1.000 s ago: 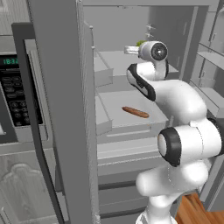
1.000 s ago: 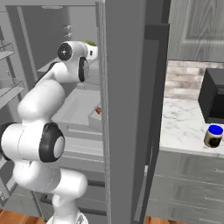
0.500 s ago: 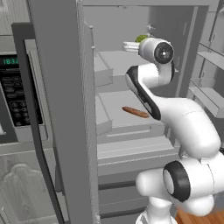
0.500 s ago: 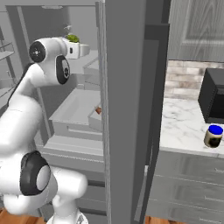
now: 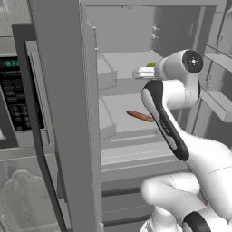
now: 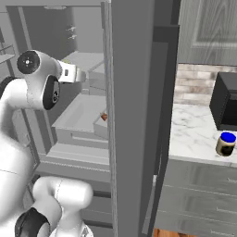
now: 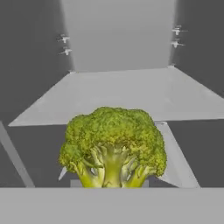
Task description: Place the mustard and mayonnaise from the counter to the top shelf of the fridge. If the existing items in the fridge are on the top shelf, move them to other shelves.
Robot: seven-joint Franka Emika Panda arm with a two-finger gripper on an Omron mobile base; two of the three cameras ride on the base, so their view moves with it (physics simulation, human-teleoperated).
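Hand (image 5: 146, 72) pulled back, broccoli (image 7: 113, 146) past top shelf (image 7: 122, 94) front edge.

Sausage stick (image 5: 140, 116) (orange-brown) on fridge shelf (image 5: 118, 103)

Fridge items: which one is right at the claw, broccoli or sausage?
The broccoli, green floret up by the top shelf. The orange-brown sausage lies a shelf lower.

The fridge (image 5: 63, 113) is seen open. The top shelf (image 7: 122, 94) is bare behind the broccoli (image 7: 113, 146), which blocks the near edge in the hand view (close to the camera). The sausage (image 5: 140, 116) occupies the middle of the shelf below. Side access is limited by the door edge (image 6: 132, 115) and door bins (image 5: 217, 102).
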